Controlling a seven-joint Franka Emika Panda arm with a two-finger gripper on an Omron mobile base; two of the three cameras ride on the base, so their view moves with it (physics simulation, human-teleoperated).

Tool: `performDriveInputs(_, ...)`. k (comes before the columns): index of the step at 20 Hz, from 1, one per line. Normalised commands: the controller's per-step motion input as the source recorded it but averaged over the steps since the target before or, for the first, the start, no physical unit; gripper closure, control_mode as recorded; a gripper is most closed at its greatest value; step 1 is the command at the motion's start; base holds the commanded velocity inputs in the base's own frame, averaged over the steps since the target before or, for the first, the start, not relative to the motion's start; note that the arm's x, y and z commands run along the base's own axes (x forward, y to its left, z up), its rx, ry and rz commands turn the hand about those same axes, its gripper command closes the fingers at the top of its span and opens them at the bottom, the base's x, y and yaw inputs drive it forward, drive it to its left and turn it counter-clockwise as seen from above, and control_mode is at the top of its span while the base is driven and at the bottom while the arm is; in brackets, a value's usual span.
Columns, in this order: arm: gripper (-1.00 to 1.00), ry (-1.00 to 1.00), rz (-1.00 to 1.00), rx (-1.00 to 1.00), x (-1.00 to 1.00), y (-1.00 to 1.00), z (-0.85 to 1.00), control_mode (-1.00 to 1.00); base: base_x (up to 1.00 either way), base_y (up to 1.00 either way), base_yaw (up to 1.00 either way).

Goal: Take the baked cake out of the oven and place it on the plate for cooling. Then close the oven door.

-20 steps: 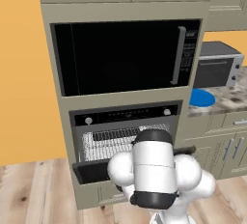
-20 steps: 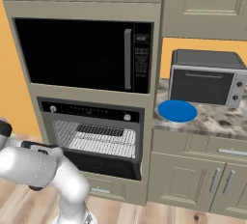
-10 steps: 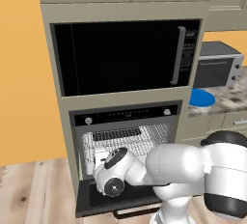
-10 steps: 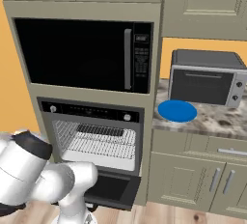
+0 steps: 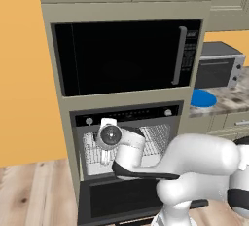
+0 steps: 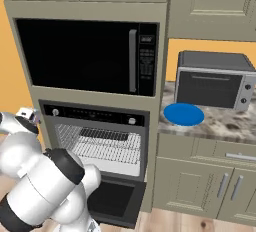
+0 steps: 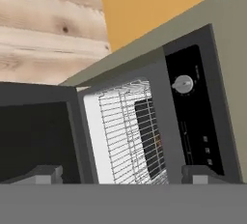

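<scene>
The oven has a black control strip with silver knobs and pale wire racks; its door is black dark glass; the plate is bright blue on a mottled grey-brown counter; the wall is orange; the floor is light wood grain.

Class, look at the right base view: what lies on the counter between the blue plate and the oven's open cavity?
Nothing. From the plate, bare speckled counter runs to the cabinet's side panel, beyond which is the oven.

Microwave above; toaster oven on counter.
</scene>
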Motion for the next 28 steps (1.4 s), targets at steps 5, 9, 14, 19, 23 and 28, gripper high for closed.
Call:
performDriveInputs(5,-1.00,-0.03,-0.17,-0.05,0.17,-0.02,-0.24,-1.00,0.00,0.00,0.00)
performDriveInputs(9,-1.00,-0.25,0.00,0.00,0.01,-0.23,-0.79,-1.00,0.00,0.00,0.00)
performDriveInputs(14,-1.00,-0.12,0.00,0.00,0.30,-0.36,-0.55,-1.00,0.00,0.00,0.00)
performDriveInputs(19,-1.00,-0.05,0.00,-0.01,0.18,-0.30,-0.57,-1.00,0.00,0.00,0.00)
performDriveInputs(23,-1.00,-0.02,0.00,-0.05,0.00,-0.24,-0.56,-1.00,0.00,0.00,0.00)
performDriveInputs(28,-1.00,-0.03,-0.02,-0.06,0.00,-0.26,-0.49,-1.00,0.00,0.00,0.00)
